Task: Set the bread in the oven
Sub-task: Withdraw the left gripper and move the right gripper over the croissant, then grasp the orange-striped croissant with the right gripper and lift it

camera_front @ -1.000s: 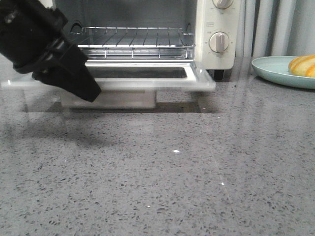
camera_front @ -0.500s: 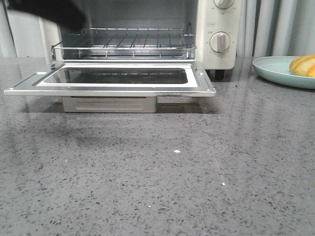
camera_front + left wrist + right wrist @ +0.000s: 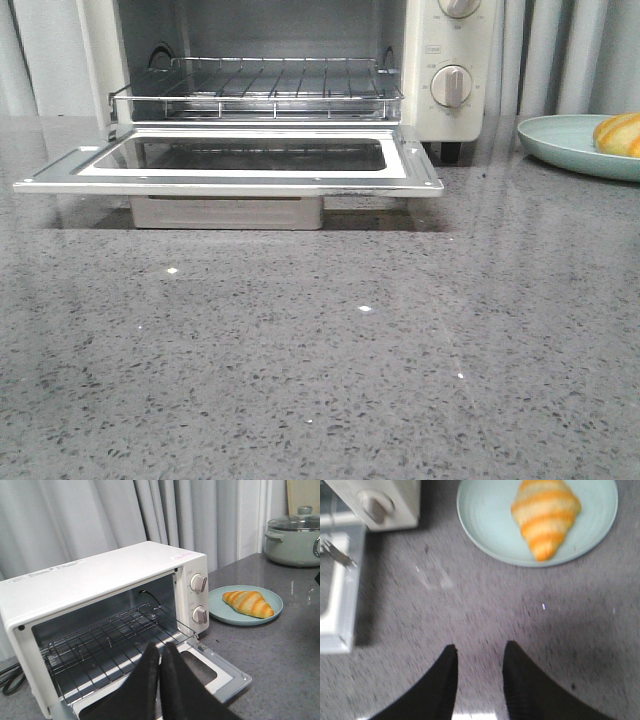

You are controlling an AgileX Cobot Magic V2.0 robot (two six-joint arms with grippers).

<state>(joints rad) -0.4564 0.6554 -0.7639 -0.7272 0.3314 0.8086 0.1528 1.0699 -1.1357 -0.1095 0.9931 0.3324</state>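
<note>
The cream-white oven [image 3: 445, 60] stands at the back with its glass door [image 3: 230, 165] dropped flat and its wire rack [image 3: 270, 85] bare; it also shows in the left wrist view [image 3: 100, 585]. The striped golden bread [image 3: 618, 133] lies on a pale green plate [image 3: 560, 140] at the right, and also shows in the left wrist view [image 3: 248, 603] and the right wrist view [image 3: 546, 516]. My left gripper [image 3: 159, 646] is shut and empty, raised above the open door. My right gripper [image 3: 480, 650] is open and empty over the counter, short of the plate [image 3: 485, 525].
A grey speckled counter [image 3: 320, 350] spreads in front of the oven. A pale green lidded pot [image 3: 295, 540] stands behind the plate. Grey curtains [image 3: 125, 515] hang at the back. The oven's knobs [image 3: 450, 85] face front on its right side.
My left arm has risen up and out of the front view, clearing the oven door. The door lies open as before. The bread and plate have not moved.
</note>
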